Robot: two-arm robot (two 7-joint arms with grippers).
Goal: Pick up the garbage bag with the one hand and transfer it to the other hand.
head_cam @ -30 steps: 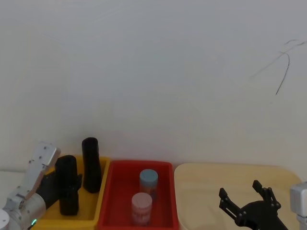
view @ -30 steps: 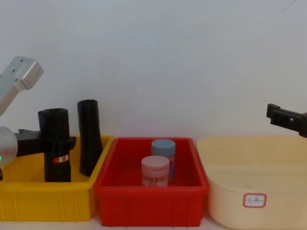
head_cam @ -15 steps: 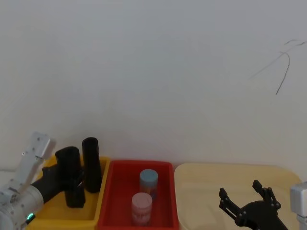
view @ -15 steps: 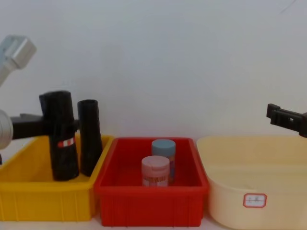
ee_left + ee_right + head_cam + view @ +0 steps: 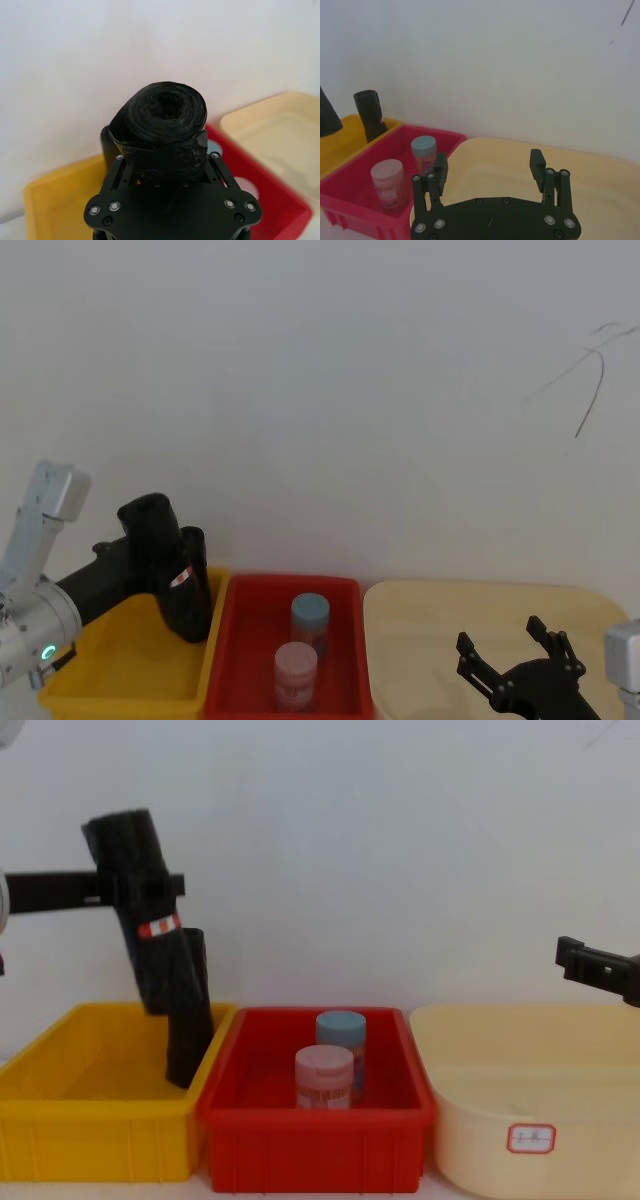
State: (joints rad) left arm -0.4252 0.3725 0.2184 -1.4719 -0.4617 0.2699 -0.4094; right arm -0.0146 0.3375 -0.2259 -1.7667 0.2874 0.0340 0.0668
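Above the yellow bin (image 5: 100, 1130), the garbage bag (image 5: 160, 960) hangs clear of the bin floor; its long axis is near upright but tilted, the top end leaning toward the robot's left and the lower end slanting toward the red bin (image 5: 315, 1140); its lower end overlaps the top of the slimmer black roll (image 5: 188, 1040) standing in the bin, contact not discernible. The left gripper (image 5: 140, 885) reaches in level from the left, fingers pinched on the bag's upper half; the right gripper (image 5: 512, 658) hovers over the cream basin (image 5: 480, 1100), fingers spread wide, holding and touching nothing.
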